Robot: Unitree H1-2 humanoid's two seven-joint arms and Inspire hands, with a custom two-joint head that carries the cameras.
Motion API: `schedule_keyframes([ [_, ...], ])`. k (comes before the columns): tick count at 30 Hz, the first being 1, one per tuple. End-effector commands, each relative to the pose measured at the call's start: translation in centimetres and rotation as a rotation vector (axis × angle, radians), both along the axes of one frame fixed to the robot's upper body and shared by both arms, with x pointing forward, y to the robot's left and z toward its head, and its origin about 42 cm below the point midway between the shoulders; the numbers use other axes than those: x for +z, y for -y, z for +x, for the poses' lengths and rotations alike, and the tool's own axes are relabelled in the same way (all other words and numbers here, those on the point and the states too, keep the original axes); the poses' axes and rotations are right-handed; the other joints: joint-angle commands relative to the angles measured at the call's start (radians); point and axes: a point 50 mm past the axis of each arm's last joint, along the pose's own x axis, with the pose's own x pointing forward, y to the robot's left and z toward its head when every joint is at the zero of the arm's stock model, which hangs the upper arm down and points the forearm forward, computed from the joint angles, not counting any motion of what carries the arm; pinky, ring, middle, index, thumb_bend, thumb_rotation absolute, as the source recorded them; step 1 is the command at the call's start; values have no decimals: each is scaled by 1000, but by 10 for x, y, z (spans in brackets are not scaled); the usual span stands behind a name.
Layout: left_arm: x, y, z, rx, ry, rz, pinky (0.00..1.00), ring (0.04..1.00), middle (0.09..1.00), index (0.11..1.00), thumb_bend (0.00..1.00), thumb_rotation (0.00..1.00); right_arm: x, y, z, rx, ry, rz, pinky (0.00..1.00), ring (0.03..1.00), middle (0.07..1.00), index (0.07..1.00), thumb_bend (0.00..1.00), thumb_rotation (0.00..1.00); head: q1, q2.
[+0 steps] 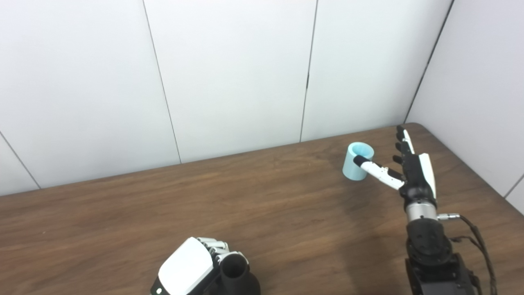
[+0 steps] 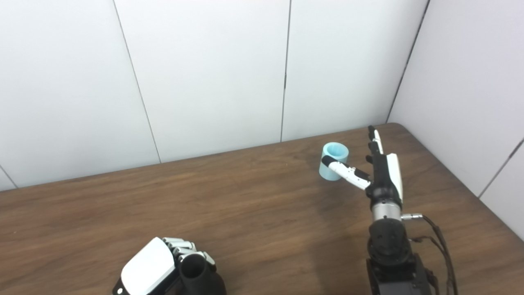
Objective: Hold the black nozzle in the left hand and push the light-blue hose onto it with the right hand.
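Observation:
A short light-blue hose piece (image 1: 357,161) stands upright on the brown table (image 1: 262,205) at the far right. My right hand (image 1: 411,172) is open just to its right, fingers stretched up and apart. Its thumb reaches left in front of the hose's rim; I cannot tell if it touches. My left hand (image 1: 192,268) is at the bottom edge, shut on the black nozzle (image 1: 236,274), whose open round end points up. The same scene shows in the right eye view, with the hose (image 2: 333,159), the right hand (image 2: 382,174) and the left hand (image 2: 157,268).
White wall panels (image 1: 229,73) close the table's back, and a side wall (image 1: 483,90) closes its right. The right arm's black forearm and cable (image 1: 475,241) rise from the bottom right.

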Motion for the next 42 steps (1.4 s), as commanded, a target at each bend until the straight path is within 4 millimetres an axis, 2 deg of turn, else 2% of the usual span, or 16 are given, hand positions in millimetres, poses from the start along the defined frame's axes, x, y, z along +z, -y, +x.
schedule_keyframes([
  [1,-84,-11,-86,30,-310,-23,350,472,473,512,517,0,34,10,20,3,161,-95,916,975,995,994,924,475,-4,1],
  [5,-83,-14,-88,28,-310,-21,349,472,472,513,517,0,28,16,32,-15,133,-123,886,961,990,989,927,487,-13,2],
  [14,-83,-19,-92,23,-318,-10,356,478,474,512,516,0,14,21,54,-8,71,-35,867,947,990,975,945,425,-17,6],
  [18,-82,-21,-93,17,-304,-2,355,477,474,512,517,0,4,21,60,-4,58,-40,855,939,982,968,973,419,-14,10],
  [24,-82,-24,-96,17,-314,-2,355,476,475,509,517,0,-6,18,65,0,43,-69,861,937,974,960,953,409,-10,16],
  [29,-82,-25,-98,17,-311,-2,352,474,475,509,517,0,-11,15,69,13,41,-88,846,919,939,945,978,367,-6,20],
  [39,-82,-28,-102,20,-325,-10,357,476,474,510,517,0,-14,8,84,42,31,-110,854,915,931,923,1000,383,4,23],
  [42,-81,-28,-103,17,-325,-6,363,477,475,508,517,0,-13,7,88,41,26,-128,822,892,917,908,1000,409,7,25],
])
